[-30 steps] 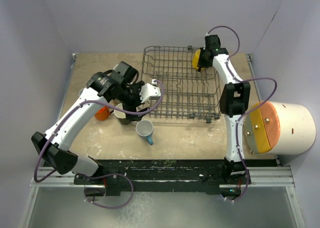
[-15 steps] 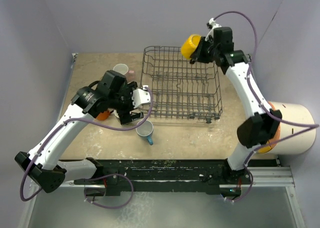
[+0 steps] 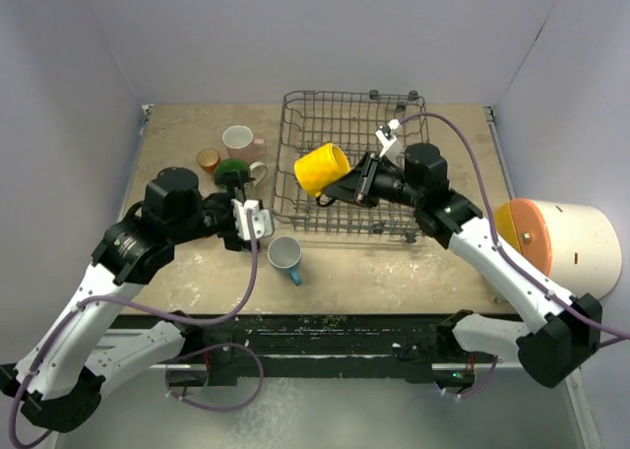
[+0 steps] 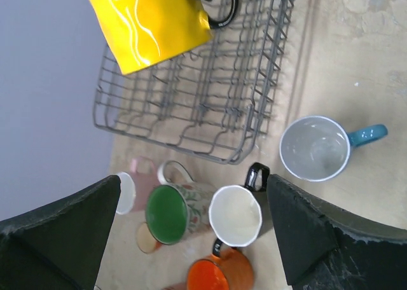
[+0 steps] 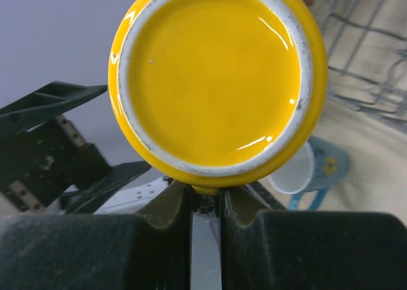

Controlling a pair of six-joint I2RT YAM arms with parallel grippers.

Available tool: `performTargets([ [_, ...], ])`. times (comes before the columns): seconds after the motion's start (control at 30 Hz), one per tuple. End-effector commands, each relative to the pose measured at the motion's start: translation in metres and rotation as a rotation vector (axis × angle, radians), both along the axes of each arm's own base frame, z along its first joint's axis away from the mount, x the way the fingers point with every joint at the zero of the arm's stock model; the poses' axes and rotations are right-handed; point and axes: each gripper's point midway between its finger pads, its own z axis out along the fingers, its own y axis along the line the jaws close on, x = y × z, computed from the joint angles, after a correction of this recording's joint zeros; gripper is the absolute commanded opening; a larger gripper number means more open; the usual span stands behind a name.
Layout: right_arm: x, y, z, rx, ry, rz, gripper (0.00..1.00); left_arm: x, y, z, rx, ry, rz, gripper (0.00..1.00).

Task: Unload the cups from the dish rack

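My right gripper (image 3: 356,185) is shut on the handle of the yellow cup (image 3: 322,169) and holds it on its side above the left front of the grey wire dish rack (image 3: 394,134). The right wrist view shows the cup's base (image 5: 216,80) above the shut gripper (image 5: 205,198). My left gripper (image 3: 244,223) is open and empty above the cups left of the rack. The left wrist view shows the black cup (image 4: 236,215), an orange cup (image 4: 219,276), the green-inside white cup (image 4: 168,214), a pink cup (image 4: 130,189) and the blue cup (image 4: 316,149). I see no cup inside the rack.
A huge white cylinder with an orange face (image 3: 566,250) lies at the right table edge. A pink cup (image 3: 239,140), a small orange cup (image 3: 208,160) and the blue cup (image 3: 285,255) stand on the tan table (image 3: 394,272). Grey walls close in the back and sides.
My right arm lifted the yellow cup from the rack's far right corner and swung it over to the rack's left front. My left arm rose above the black cup and turned.
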Motion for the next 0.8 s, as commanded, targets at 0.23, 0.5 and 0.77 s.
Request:
performTargets([
  [0.23,-0.089,0.043,0.093,0.554,-0.047,0.213,0.0,-0.005,-0.023,0.07,-0.127,-0.345,-0.189,0.93],
  [0.5,-0.118,0.041,0.119,0.743,-0.064,0.255,0.0,-0.009,-0.02,0.074,-0.104,-0.374,-0.206,0.84],
  [0.77,-0.14,0.043,0.134,0.875,-0.06,0.302,0.0,-0.016,-0.023,0.101,-0.2,-0.366,-0.203,0.69],
])
